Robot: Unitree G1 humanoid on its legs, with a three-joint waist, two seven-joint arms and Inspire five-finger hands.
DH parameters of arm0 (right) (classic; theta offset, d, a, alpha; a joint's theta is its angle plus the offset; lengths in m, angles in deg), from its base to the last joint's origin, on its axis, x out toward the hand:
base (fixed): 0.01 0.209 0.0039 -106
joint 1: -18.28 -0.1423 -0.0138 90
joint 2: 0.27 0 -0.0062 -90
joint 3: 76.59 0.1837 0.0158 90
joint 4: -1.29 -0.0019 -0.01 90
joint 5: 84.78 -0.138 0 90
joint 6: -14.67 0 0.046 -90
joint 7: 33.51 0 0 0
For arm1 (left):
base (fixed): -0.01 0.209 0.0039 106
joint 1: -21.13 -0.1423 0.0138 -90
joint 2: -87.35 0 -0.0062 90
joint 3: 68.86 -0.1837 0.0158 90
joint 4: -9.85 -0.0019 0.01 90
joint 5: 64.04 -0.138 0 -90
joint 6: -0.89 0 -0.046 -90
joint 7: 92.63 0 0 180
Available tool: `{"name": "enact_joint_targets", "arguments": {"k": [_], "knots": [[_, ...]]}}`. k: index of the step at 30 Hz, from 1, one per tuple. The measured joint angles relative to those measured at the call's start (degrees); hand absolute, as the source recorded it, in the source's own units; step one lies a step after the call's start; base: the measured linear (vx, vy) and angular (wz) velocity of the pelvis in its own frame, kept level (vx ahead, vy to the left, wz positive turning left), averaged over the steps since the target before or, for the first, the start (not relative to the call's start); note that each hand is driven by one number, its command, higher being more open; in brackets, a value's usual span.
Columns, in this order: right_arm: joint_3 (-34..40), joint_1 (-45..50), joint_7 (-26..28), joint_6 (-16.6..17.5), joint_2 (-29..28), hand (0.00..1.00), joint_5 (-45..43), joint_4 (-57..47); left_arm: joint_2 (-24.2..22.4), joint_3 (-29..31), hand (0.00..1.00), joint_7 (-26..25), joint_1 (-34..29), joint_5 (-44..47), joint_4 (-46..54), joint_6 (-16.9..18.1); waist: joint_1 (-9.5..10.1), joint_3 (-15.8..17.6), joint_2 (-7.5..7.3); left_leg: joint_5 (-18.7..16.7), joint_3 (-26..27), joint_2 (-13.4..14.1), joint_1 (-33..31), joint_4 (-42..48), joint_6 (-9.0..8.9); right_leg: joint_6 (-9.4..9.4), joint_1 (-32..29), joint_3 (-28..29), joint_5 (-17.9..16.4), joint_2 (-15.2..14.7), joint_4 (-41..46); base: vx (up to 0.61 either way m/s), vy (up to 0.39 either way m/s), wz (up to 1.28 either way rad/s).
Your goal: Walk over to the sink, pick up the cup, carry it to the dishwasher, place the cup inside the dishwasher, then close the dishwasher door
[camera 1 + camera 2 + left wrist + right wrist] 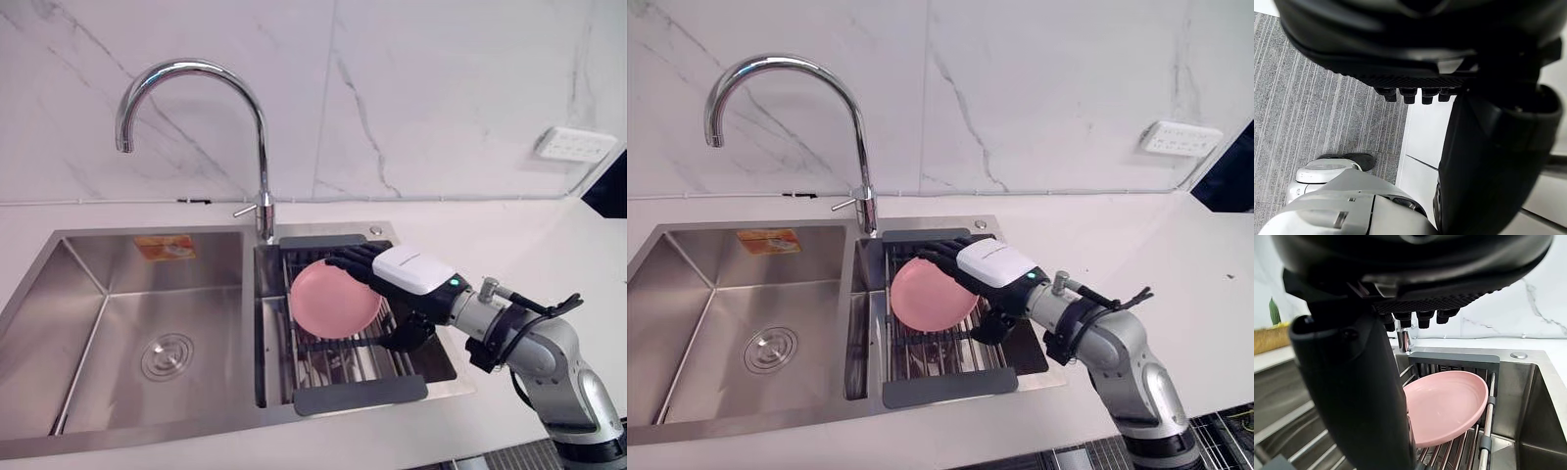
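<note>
- No cup shows. What you have is a pink dish [333, 299], leaning tilted on the drying rack [361, 393] over the right basin of the sink [98, 294].
- Your right hand [413, 274] sits at the dish's right edge, with its fingers [351, 260] spread over the upper rim and its thumb [407, 338] below. The right wrist view shows a gap to the rim, so I judge nothing is gripped yet.
- Close slowly and pinch the rim between thumb and fingers. A smooth, shallow dish may slide along the rack bars.
- Lift straight up before swinging, staying clear of the tap [196, 73].
- Your left hand [1488, 147] hangs relaxed over the floor, holding nothing.
</note>
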Motion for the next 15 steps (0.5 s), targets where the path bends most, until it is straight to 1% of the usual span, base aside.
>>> {"name": "enact_joint_targets", "arguments": {"k": [2,8,15], "knots": [[-0.8,-0.1,-0.1,1.3,0.0,1.00,2.0,0.0,0.1,-0.2,1.00,0.0,0.0,0.0,0.0,-0.1,0.09,-0.2,-0.01,0.0,0.0,0.0,0.0,0.0,0.00,-0.01,0.1,0.0,0.0,0.0,0.0,0.00,0.000,0.00],[-3.0,-0.2,-0.2,2.2,0.0,1.00,5.1,0.0,0.5,-1.2,1.00,-0.1,-0.1,0.0,0.0,-0.3,0.08,-0.6,-0.07,0.0,0.0,0.0,0.0,0.0,0.02,-0.07,0.1,0.1,0.0,0.0,0.0,-0.01,-0.004,0.00],[-5.6,-0.1,-1.2,2.2,0.0,1.00,8.6,1.6,0.5,-1.7,1.00,-0.2,-0.2,0.0,0.0,-0.3,0.17,-0.9,0.28,0.0,0.0,0.0,-0.3,0.0,-0.01,-0.07,-0.3,0.1,0.1,0.0,0.0,0.00,0.000,0.00]]}}
